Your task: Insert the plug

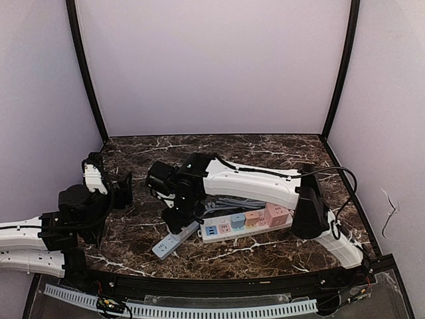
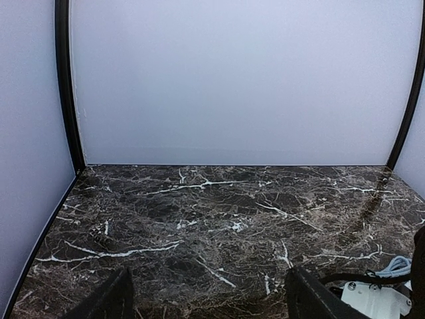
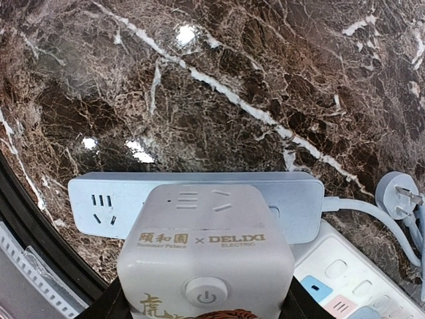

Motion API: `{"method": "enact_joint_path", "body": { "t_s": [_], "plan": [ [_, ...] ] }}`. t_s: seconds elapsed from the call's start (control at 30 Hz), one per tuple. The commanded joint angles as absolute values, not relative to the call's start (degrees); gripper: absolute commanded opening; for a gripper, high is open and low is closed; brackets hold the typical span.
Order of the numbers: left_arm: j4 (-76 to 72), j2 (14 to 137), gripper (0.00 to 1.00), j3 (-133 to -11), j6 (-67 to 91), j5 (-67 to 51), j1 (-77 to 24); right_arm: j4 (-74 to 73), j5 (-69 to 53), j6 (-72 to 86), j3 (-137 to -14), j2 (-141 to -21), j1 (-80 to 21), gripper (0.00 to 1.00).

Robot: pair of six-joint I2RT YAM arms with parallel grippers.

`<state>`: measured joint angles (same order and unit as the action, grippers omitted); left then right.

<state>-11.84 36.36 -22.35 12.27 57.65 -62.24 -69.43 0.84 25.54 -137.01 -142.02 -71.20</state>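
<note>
My right gripper (image 3: pixel 206 307) is shut on a white cube plug adapter (image 3: pixel 206 252) with gold lettering and a round power button. The cube sits over the right part of a pale blue power strip (image 3: pixel 99 199) lying on the marble; whether its pins are in a socket is hidden. A free socket shows at the strip's left end. In the top view my right gripper (image 1: pixel 178 209) hangs over the same strip (image 1: pixel 166 246) and hides the cube. My left gripper (image 1: pixel 123 189) is open and empty at the left, its dark fingertips (image 2: pixel 114 299) apart over bare marble.
A white power strip with coloured blocks (image 1: pixel 246 224) lies right of the blue strip and shows in the right wrist view (image 3: pixel 352 279). A loose pale plug on a cable (image 3: pixel 396 196) lies beside it. Grey cables (image 1: pixel 229 203) run under the right arm. Walls enclose the table.
</note>
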Motion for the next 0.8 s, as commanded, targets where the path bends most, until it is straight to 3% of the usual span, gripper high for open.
{"method": "enact_joint_path", "body": {
  "t_s": [0.0,0.17,0.77],
  "plan": [
    [-10.8,36.0,0.79,-21.5,12.5,57.5,-62.0,-53.3,1.1,27.4,-124.1,-148.2,-73.3,0.00],
    [-11.0,36.2,0.79,-21.6,12.4,57.6,-62.0,-55.5,4.9,27.6,-112.9,-137.3,-73.3,0.00],
    [-10.9,37.0,0.79,-21.7,12.7,57.3,-61.9,-66.2,9.6,23.8,-101.6,-124.0,-70.0,0.00]
  ]
}}
